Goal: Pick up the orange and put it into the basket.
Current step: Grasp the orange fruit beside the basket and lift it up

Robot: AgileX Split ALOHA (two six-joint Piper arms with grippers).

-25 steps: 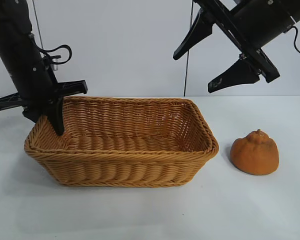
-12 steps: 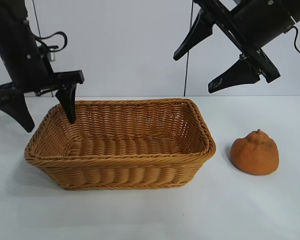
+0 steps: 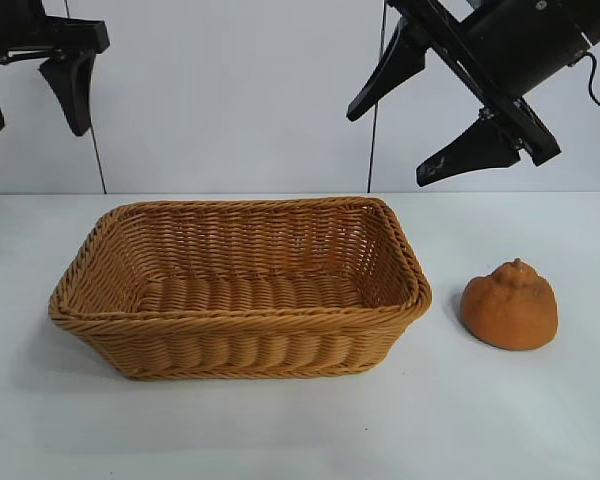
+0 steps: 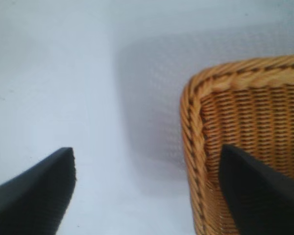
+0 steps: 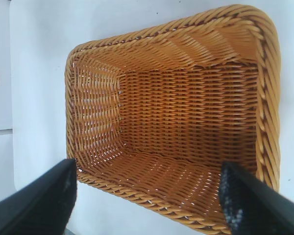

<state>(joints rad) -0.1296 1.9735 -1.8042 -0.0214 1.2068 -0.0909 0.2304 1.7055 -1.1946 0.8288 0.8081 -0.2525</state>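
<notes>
A: Where are the edges, and how much open room is there?

B: The basket (image 3: 240, 290) sits left of centre in the exterior frame, its braided rim running all the way round with nothing inside it. Bare white counter (image 3: 300, 430) lies in front of it and on both sides. In the left wrist view one rounded corner of the rim shows, with clear counter beside it.

A: And the grippers?

B: The left gripper (image 3: 30, 85) hangs in the upper left corner of the exterior frame, well above the basket's left end, its two dark fingers spread wide and holding nothing. The right gripper (image 3: 420, 115) is in the upper right, tilted down toward the basket, also well above it. Its fingers stand wide apart and empty. In the right wrist view the whole basket opening shows between those fingers (image 5: 255, 205).

A: Where is the orange?

B: The orange (image 3: 509, 305) rests on the counter at the right of the exterior frame, just beside the basket's right end but not touching it. A narrow strip of counter separates them. Neither gripper is near it.

A: How does it look?

B: Dull orange, matte and rough, dome-shaped with a flat base on the counter and a small knob at the top. It is much smaller than the basket and stands lower than the rim.
</notes>
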